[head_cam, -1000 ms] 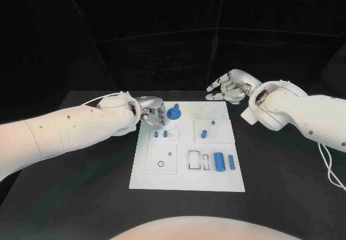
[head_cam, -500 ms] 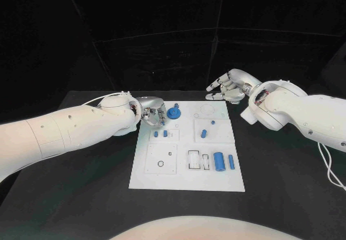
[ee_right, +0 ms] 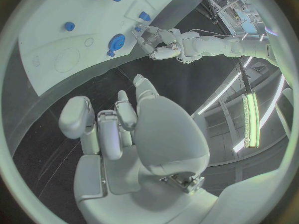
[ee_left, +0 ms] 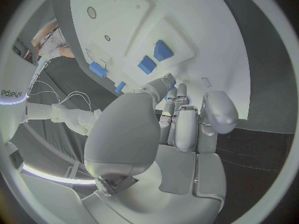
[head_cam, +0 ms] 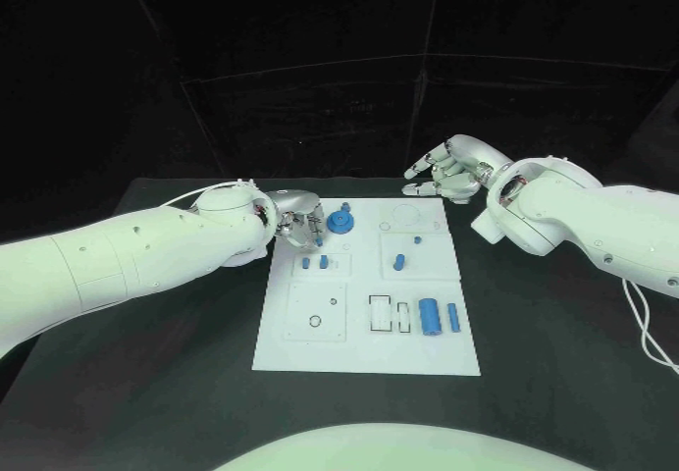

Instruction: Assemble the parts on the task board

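The task board (head_cam: 365, 343) is lying mid-table, carrying blue parts: a round gear-like part (head_cam: 341, 223) toward 11 o'clock on the board, two small pegs (head_cam: 317, 262) below it, one peg (head_cam: 400, 262) near centre, and two cylinders (head_cam: 441, 318) lying toward 4 o'clock. My left hand (head_cam: 297, 224) is sitting at the board's 10 o'clock edge, fingers curled just beside the gear; whether they are pinching anything, I cannot tell. My right hand (head_cam: 450, 169) is hovering off the 1 o'clock corner, fingers loosely spread, gripping nothing.

My head camera is looking down on the board (head_cam: 365, 285) from above. Each wrist camera is sitting close behind my own hand, facing along the fingers; all three views are sharing the board's far end.
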Controlling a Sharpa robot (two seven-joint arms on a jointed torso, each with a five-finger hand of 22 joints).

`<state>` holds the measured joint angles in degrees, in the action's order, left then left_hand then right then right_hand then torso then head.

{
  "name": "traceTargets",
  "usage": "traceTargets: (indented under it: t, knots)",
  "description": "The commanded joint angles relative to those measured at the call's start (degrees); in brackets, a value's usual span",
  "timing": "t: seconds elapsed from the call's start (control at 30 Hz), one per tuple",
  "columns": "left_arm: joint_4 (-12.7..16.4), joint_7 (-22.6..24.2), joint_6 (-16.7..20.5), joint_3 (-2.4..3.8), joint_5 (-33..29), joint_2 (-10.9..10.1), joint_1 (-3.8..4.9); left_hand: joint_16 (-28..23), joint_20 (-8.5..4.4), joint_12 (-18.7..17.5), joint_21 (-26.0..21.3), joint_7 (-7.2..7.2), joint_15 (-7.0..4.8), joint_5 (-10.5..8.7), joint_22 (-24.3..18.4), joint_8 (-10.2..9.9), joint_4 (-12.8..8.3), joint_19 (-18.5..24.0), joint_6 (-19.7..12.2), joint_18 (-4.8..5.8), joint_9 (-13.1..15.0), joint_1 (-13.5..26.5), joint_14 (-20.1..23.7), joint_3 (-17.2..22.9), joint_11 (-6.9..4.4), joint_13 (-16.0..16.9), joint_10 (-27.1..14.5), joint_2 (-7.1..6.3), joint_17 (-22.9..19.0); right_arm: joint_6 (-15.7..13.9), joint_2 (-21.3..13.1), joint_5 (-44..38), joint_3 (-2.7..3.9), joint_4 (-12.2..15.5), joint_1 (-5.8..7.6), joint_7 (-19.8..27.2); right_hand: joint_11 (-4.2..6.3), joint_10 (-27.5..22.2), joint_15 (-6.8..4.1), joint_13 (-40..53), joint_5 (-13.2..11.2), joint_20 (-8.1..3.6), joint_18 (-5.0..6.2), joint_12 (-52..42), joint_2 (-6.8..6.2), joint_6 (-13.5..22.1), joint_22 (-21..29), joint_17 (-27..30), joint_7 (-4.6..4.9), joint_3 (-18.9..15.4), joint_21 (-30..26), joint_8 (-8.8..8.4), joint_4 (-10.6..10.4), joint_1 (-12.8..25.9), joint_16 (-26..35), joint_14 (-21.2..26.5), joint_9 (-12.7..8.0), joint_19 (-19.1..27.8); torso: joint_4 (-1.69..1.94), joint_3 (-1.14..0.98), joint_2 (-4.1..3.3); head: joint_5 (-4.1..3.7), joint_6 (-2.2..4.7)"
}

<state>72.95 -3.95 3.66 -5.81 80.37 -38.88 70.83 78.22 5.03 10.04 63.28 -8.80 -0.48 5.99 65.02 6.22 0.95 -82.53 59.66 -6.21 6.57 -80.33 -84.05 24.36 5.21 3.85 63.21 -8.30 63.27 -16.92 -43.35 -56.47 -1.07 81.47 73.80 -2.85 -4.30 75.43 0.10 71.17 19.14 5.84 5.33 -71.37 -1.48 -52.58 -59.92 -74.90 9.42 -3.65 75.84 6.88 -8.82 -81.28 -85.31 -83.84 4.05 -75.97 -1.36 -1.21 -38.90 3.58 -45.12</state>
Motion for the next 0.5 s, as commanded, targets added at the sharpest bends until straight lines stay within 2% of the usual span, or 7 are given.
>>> traceTargets:
  t: [0.03, 0.27, 0.5]
  knots:
    - [0.0, -0.8, -0.5, 0.04, -0.2, -0.1, 0.06, -0.4, 0.39, -0.6, -0.7, 0.01, 0.61, -0.23, -0.6, -0.6, -0.1, 0.2, -0.9, 0.35, -0.2, 0.5, -0.6, -0.1, 0.11, -0.1, -0.8, -0.19, -0.3, 0.3, 0.0, -0.1, 0.04, 0.0, 0.10, 0.4, 0.09, -0.3, -0.34, -0.1, 0.4, 0.01, 0.47, 0.1, 0.54, 0.0, 0.0, -6.2, -0.14, -0.4, -0.3, 0.30, 0.0, -0.1, 0.3, -4.1, 0.0, 0.5, 0.05, 0.00, 0.03, -0.08, 0.05]
    - [0.2, -0.8, 0.2, 0.04, -0.2, -0.4, 0.06, -0.5, 0.80, -2.0, -2.1, -0.32, 0.93, -0.24, -1.7, -2.1, -0.2, 0.7, -3.0, 0.03, -1.1, 0.9, -0.5, -0.5, 0.54, 0.0, -2.5, -0.87, -0.8, 0.3, -0.1, -0.1, 0.04, -0.1, 0.10, 0.3, 0.09, -0.3, -0.34, -0.1, 0.4, 0.01, 0.47, 0.1, 0.54, 0.0, 0.0, -6.2, -0.14, -0.4, -0.3, 0.30, 0.0, -0.1, 0.3, -4.1, 0.0, 0.5, 0.07, 0.02, 0.03, -0.06, 0.15]
    - [0.4, -0.7, 1.3, 0.05, -1.3, -1.3, 0.05, -0.5, 0.94, -2.5, -3.3, -0.46, 1.03, -0.24, -2.7, -2.4, -0.3, 1.0, -3.7, -0.24, -1.4, 1.0, -0.4, -0.9, 0.67, 0.0, -3.2, -0.95, -1.0, 0.8, 0.0, -0.2, 0.03, -0.6, 0.09, -0.1, 0.09, -0.6, -0.34, -0.4, 0.4, 0.01, 0.54, 0.4, 0.52, 0.1, 0.4, -6.1, -0.14, -0.5, -0.5, 0.29, 0.0, -0.1, 0.4, -4.1, 0.0, 0.6, 0.10, 0.04, 0.05, -0.18, 0.52]
